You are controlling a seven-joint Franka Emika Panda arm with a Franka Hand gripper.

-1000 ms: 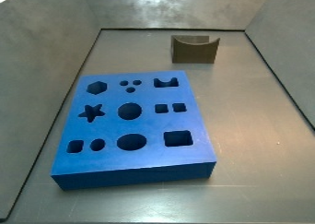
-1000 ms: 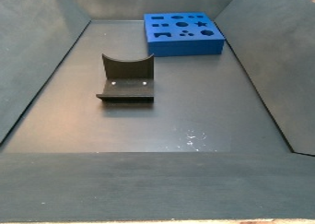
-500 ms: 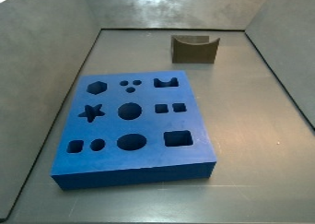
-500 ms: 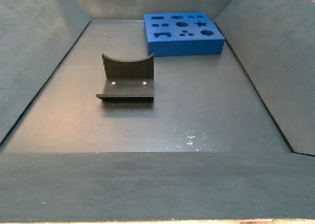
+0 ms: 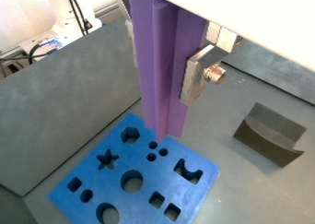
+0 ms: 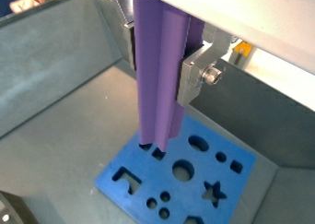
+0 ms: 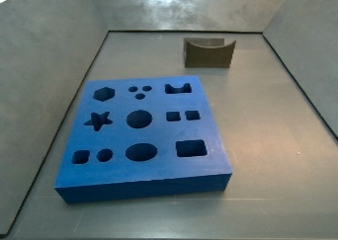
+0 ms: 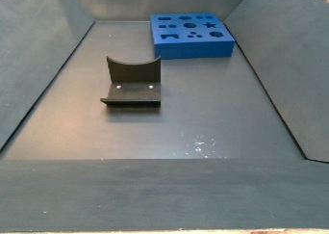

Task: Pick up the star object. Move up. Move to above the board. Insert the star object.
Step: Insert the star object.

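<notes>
We see the star object (image 5: 160,66) clamped upright in the pincer (image 5: 172,62), high over the board (image 5: 135,168). Its tip hangs beside the star hole (image 5: 107,159), not over it; descending so misaligned, we judge, would jam it.

The fixture (image 8: 131,82) stands on the grey floor (image 8: 193,122).

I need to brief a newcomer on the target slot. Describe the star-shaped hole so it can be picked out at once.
Start at the board, the big blue block on the grey floor; the gripper holds the star object high above it. In a side view, the star-shaped hole lies midway along the board's left edge. Its neighbours are a hexagon, a big circle and a small square; it alone has five points.
</notes>
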